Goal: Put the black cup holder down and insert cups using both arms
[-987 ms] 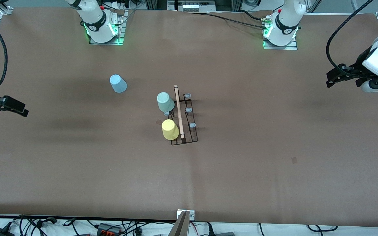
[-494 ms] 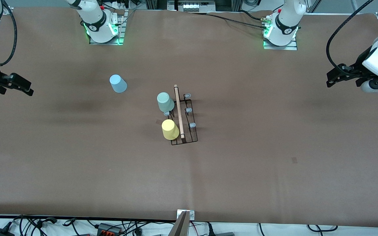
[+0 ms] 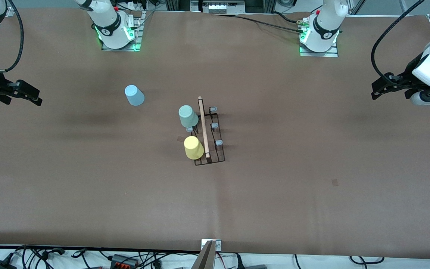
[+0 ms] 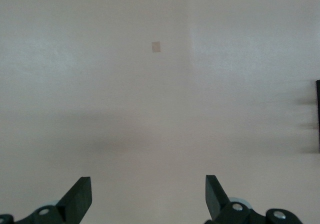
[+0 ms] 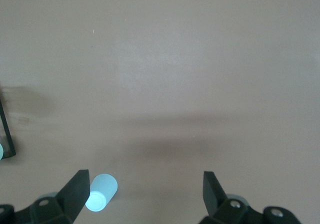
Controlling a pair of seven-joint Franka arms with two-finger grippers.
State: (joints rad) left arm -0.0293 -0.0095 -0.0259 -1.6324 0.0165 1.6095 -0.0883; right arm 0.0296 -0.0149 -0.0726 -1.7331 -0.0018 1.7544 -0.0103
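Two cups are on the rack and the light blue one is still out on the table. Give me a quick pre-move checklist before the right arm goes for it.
1. Light blue cup upside down, alone on the table, free to grasp: ok.
2. Right gripper open, holding nothing, over the right arm's end of the table: ok.
3. Left gripper open, waiting over the left arm's end, away from the rack: ok.
4. Black cup holder flat on the table at mid-table: ok.
5. Free peg for the cup: a bare peg shows between the pale green cup and the yellow cup: ok.
6. Both seated cups fully down on their pegs: cannot tell.
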